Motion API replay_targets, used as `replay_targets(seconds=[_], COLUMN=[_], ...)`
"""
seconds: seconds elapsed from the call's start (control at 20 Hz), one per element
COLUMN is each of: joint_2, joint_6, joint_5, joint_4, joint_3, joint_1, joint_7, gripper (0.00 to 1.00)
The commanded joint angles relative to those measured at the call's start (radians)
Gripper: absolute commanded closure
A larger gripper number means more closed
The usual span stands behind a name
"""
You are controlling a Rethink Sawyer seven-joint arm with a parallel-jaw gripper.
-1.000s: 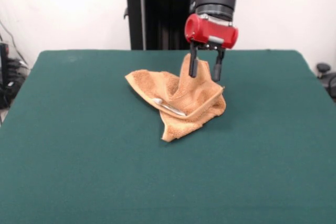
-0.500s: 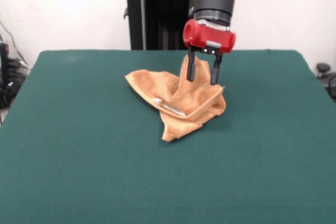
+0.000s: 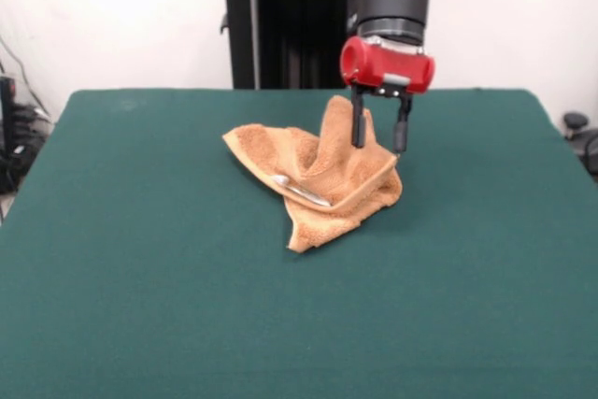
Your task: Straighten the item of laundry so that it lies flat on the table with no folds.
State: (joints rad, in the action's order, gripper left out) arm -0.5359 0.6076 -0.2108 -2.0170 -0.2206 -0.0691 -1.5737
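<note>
**Crumpled towel, open gripper at its raised peak**

Front view: The towel [image 3: 322,175] lies bunched near the middle of the table [image 3: 140,306], a little toward the far side and slightly right of centre. It is far from flat. One flap spreads out to the left, a point of cloth hangs toward the near side, and a fold on the right doubles back over itself along a thick edge. A peak of cloth stands up at the back of the heap, higher than the rest. A pale strip, likely a metal spoon [image 3: 301,191], shows on the left half of the pile, lying slantwise in a crease.

The gripper [image 3: 377,141] comes down from above on the red and black arm [image 3: 392,7]. Its two dark fingers [image 3: 358,123] point down at a slant and stand apart, so the tool is released, with nothing clamped between them. The left finger in the picture overlaps the right slope of the raised peak; whether it touches the cloth cannot be told. The other finger hangs just off the towel's right edge, with green table showing behind it. The peak sits to the picture's left of the gap between the fingers rather than inside it.

The rest of the green table top around the towel is bare cloth, reaching well out on every side of the heap.
</note>
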Motion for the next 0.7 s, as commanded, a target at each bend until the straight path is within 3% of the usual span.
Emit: replay_targets(seconds=[0.05,0.7], joint_2=[-0.023,-0.025], joint_6=[-0.036,-0.056], joint_5=[-0.036,-0.025], joint_4=[0.022,0.018], joint_3=[0.150,0.155], joint_1=[0.017,0.027], joint_7=[-0.219,-0.201], gripper=[0.00,0.00])
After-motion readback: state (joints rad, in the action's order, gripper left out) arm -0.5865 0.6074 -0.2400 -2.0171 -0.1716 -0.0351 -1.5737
